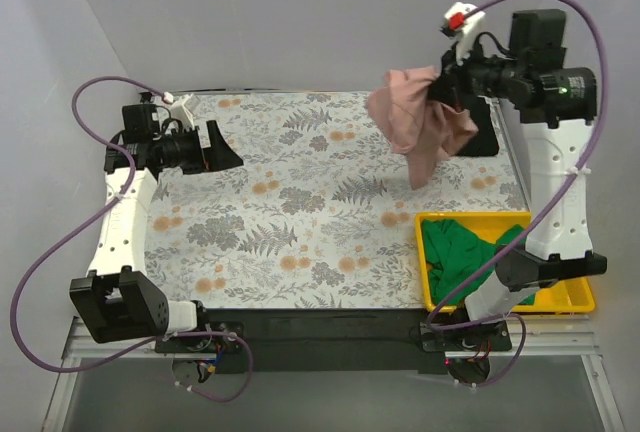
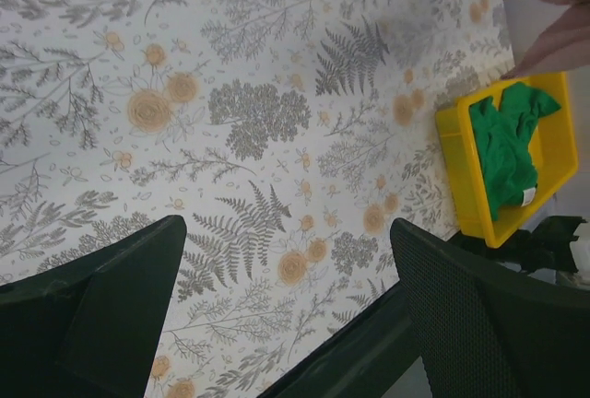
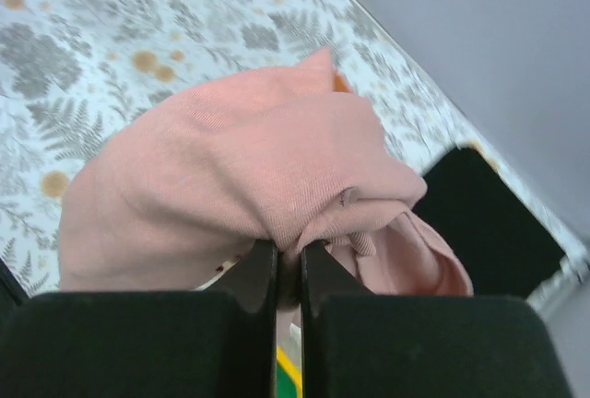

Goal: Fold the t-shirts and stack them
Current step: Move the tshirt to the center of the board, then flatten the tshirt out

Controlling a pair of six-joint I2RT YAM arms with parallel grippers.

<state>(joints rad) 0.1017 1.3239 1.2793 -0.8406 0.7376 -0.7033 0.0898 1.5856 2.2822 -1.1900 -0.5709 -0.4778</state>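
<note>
My right gripper (image 1: pixel 440 87) is shut on the dusty pink t-shirt (image 1: pixel 415 122) and holds it bunched and hanging above the far right of the table. In the right wrist view the pinched fold sits between the closed gripper (image 3: pixel 289 255) under the pink t-shirt (image 3: pixel 240 168). The black t-shirt (image 1: pixel 487 140) lies flat on the table behind it and also shows in the right wrist view (image 3: pixel 489 223). The bright green t-shirt (image 1: pixel 462 257) lies crumpled in the yellow bin (image 1: pixel 470 218). My left gripper (image 1: pixel 225 147) is open and empty above the left of the table; it also shows in the left wrist view (image 2: pixel 290 310).
The floral table covering (image 1: pixel 300 212) spreads across the table. The yellow bin (image 2: pixel 452 177) with the green t-shirt (image 2: pixel 507 149) stands at the near right corner beside my right arm's base. White walls close the back and sides.
</note>
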